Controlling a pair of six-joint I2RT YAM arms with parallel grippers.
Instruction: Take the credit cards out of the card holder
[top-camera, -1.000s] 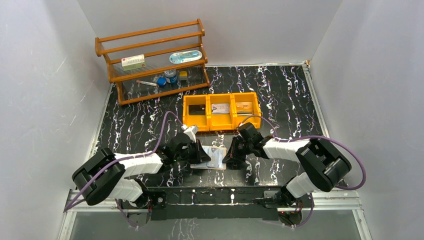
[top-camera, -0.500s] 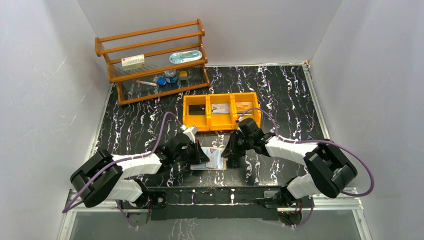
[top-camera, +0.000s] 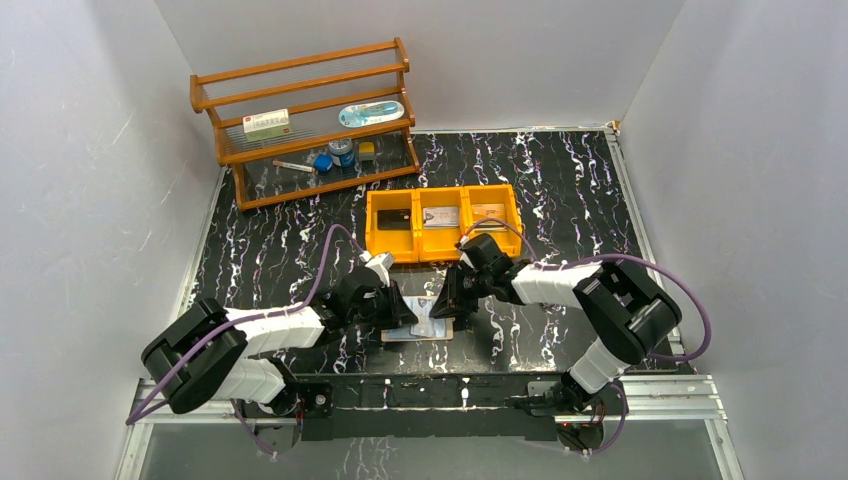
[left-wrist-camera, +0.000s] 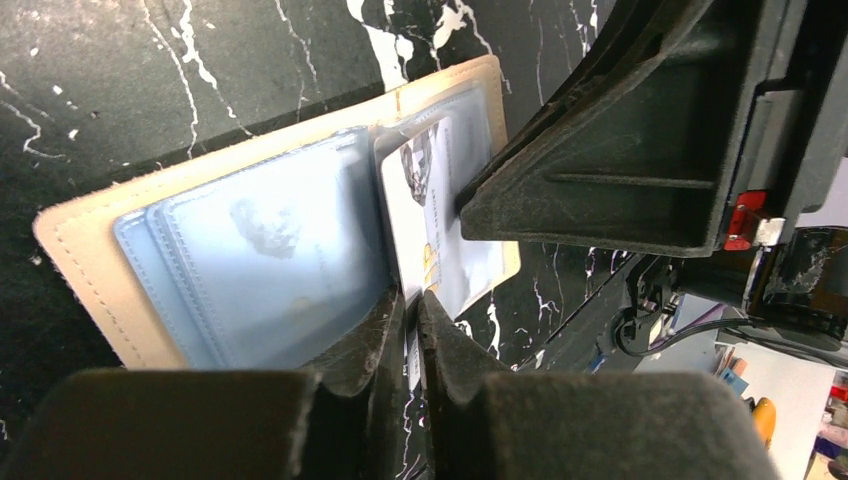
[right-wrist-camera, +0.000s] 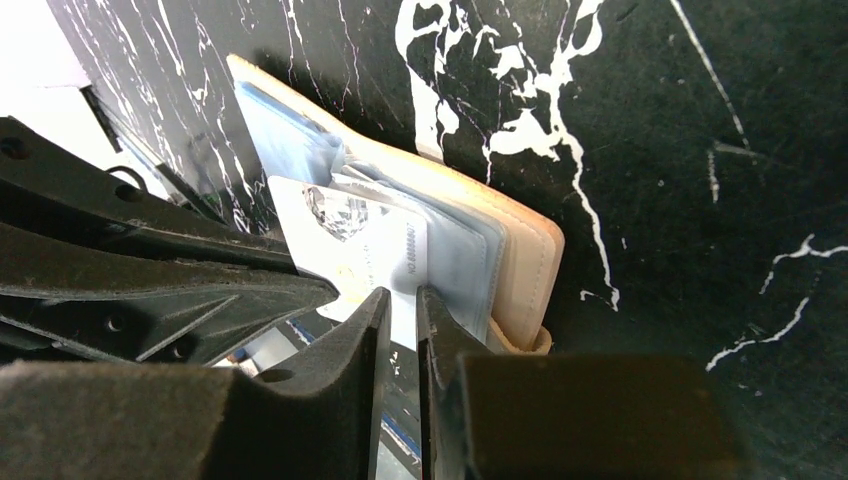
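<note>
One card holder (left-wrist-camera: 250, 240) lay open between two grippers. The left gripper (left-wrist-camera: 410, 300) was closed, its tips touching the holder. One credit card (right-wrist-camera: 350, 240) poked out between the fingers of the left gripper; squeezed or not, nobody could tell. Farther back, three cards (top-camera: 440, 217) lay in one yellow bin (top-camera: 443, 252).

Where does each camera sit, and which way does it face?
Top: high behind the bases, facing down at the table; left arm, right arm show.
Left wrist: on that arm, facing down past the left hand at the wallet.
Right wrist: on that arm, facing down past the right hand at a white card.
Wrist views share wallet and card.
</note>
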